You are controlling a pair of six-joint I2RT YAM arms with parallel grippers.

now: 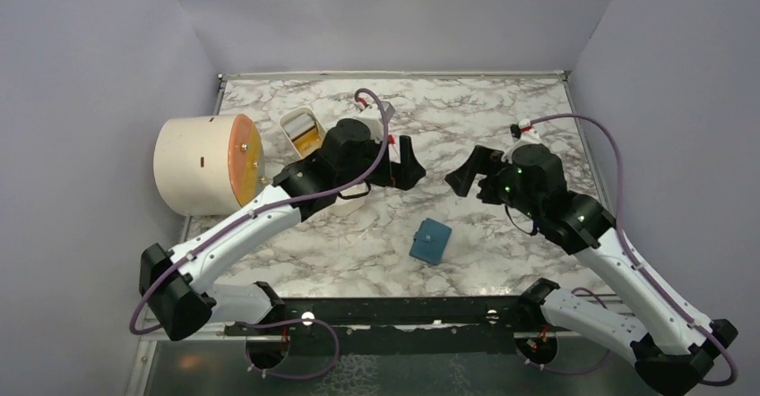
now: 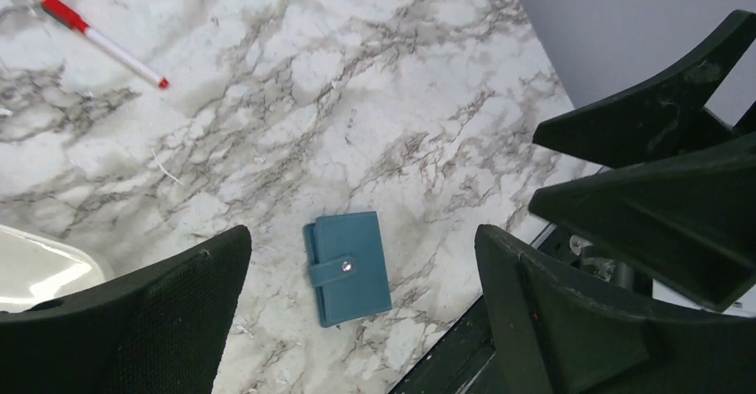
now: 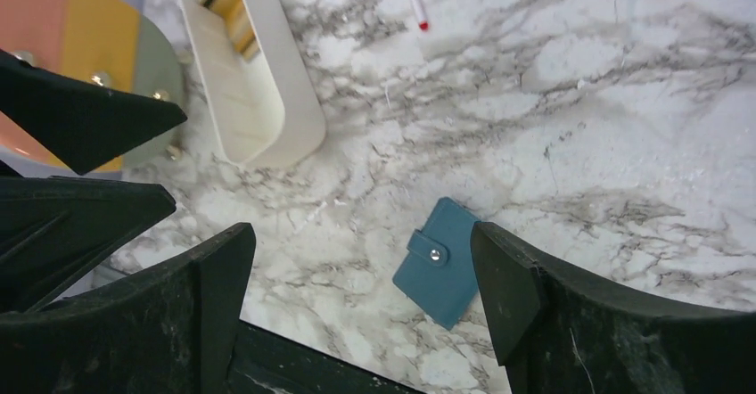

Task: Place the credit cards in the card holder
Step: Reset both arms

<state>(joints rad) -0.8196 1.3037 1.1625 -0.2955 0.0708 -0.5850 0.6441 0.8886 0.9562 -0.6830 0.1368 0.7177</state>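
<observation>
Top external: left gripper (image 1: 410,165) and right gripper (image 1: 462,174) both released, empty, hovering; card holder (image 1: 429,240) lies snapped shut between them, nearer bases (credit cards unclear, maybe in white tray (image 1: 292,120)). Likely pre-grasp; next needs unsnapping holder.

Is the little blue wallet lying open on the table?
No, the teal card holder lies folded shut on the marble table, its strap with the round snap wrapped over the front.
</observation>
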